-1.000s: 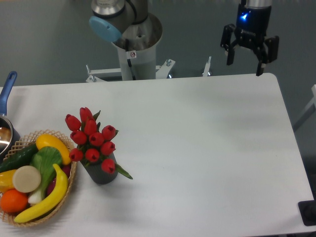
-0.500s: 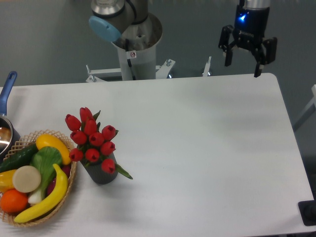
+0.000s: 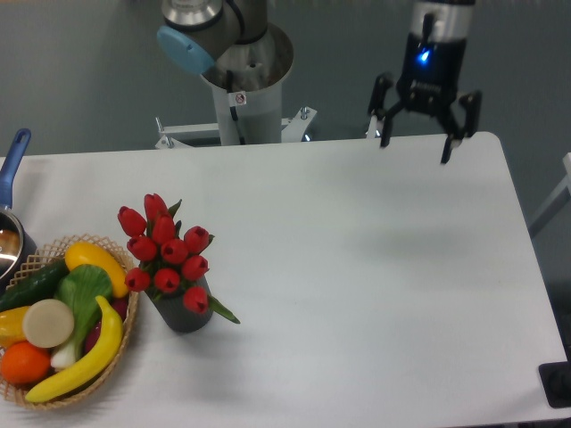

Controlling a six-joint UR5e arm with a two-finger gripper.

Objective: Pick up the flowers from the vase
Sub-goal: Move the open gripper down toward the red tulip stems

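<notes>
The flowers (image 3: 166, 253), a bunch of red tulip buds with green leaves, stand in the dark grey vase (image 3: 185, 316) at the front left of the white table. My gripper (image 3: 416, 150) hangs open and empty above the table's far right edge, well away from the flowers, fingers pointing down and spread wide.
A wicker basket (image 3: 129, 312) with toy fruit and vegetables sits just left of the vase, touching distance from it. A pot with a blue handle (image 3: 14, 157) is at the left edge. The arm's base column (image 3: 245, 89) stands behind the table.
My gripper has moved left and slightly down over the far edge of the table, still open. The flowers and vase have not moved.
</notes>
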